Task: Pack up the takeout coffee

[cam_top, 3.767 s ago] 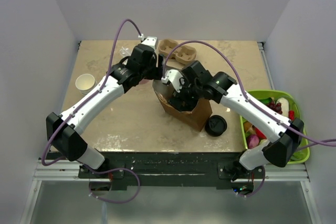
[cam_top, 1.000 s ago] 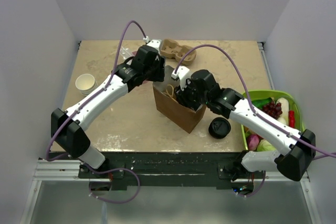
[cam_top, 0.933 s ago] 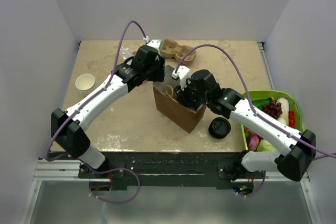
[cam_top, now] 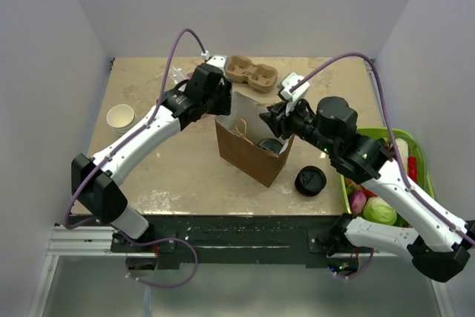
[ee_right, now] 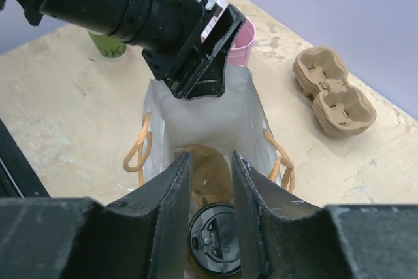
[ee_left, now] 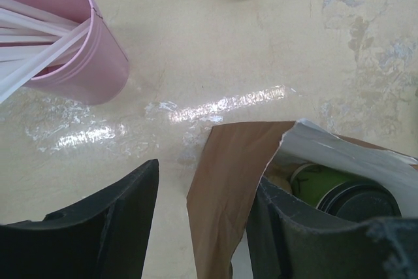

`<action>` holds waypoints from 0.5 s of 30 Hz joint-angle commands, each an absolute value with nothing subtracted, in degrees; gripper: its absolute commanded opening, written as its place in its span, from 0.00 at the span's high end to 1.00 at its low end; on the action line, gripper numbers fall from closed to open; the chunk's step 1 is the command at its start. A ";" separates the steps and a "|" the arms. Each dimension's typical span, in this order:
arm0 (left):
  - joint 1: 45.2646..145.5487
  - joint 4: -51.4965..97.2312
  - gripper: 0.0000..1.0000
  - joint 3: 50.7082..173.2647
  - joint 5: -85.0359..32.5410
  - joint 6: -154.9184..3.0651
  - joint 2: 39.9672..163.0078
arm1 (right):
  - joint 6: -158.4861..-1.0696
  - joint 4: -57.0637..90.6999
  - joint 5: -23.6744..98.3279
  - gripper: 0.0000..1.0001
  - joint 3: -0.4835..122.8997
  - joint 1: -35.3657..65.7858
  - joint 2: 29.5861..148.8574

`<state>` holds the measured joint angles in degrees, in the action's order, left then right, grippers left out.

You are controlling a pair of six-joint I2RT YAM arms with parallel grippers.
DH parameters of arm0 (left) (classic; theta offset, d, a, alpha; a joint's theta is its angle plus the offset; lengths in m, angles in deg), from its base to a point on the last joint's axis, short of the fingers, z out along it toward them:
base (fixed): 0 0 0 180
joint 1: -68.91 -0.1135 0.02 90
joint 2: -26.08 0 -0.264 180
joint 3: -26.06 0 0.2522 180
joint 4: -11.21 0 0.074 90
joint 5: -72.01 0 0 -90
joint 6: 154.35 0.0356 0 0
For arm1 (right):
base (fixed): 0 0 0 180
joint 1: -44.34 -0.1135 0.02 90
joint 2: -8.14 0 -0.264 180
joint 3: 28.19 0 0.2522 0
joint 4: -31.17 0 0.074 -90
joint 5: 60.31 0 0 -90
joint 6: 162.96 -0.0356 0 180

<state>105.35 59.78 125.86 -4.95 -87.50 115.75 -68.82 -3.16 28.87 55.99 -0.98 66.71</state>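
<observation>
Brown paper bag [cam_top: 249, 155] standing open mid-table, with the takeout coffee [ee_right: 215, 238] already down inside it.

From my right wrist camera I look straight into the bag and see the coffee upright on the bottom, black lid up, while the right gripper [ee_right: 209, 156] hovers above the mouth with its fingers slightly parted and nothing between them. My left gripper [ee_left: 204, 181] sits at the bag's far rim, jaws apart and straddling the brown wall, which leans on one finger; I see no pinch. A pink cup [ee_left: 65, 50] of straws stands just beyond it, a cardboard cup carrier [cam_top: 251, 72] lies near the back edge, and another black round lid [cam_top: 309, 181] rests on the table [cam_top: 178, 176] just right of the bag.
</observation>
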 commanded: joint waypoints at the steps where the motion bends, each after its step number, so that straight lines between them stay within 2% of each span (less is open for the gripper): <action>1: 105.47 59.34 0.42 128.24 -3.05 -87.55 112.22 | -71.99 -1.22 25.56 0.60 58.70 -0.93 64.39; 3: 105.56 59.34 0.42 128.41 -2.78 -87.55 111.78 | -72.52 -1.31 24.59 0.58 58.70 -0.93 63.60; 7: 105.47 59.51 0.40 128.85 -2.34 -87.55 110.64 | -75.86 -1.13 23.53 0.43 58.79 -0.93 61.50; 8: 105.47 59.51 0.39 128.94 -2.34 -87.72 110.28 | -76.30 -1.13 23.36 0.33 58.96 -0.93 61.23; 10: 105.47 59.34 0.38 129.11 -3.04 -87.55 109.58 | -76.65 -1.39 23.09 0.28 59.22 -0.93 60.53; 11: 105.47 59.25 0.37 129.11 -3.22 -87.55 109.23 | -76.65 -1.57 23.01 0.22 59.31 -0.93 60.35; 13: 105.56 58.90 0.34 129.03 -3.66 -87.55 108.26 | -76.74 -1.83 22.66 0.20 59.14 -0.93 59.65; 15: 105.47 58.98 0.33 129.03 -3.83 -87.64 107.56 | -76.74 -1.75 22.39 0.11 58.96 -0.93 59.03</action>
<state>105.35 60.37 126.60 -3.64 -87.57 111.07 -75.44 -3.12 24.32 56.86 -0.98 60.87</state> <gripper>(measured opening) 0.654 0.827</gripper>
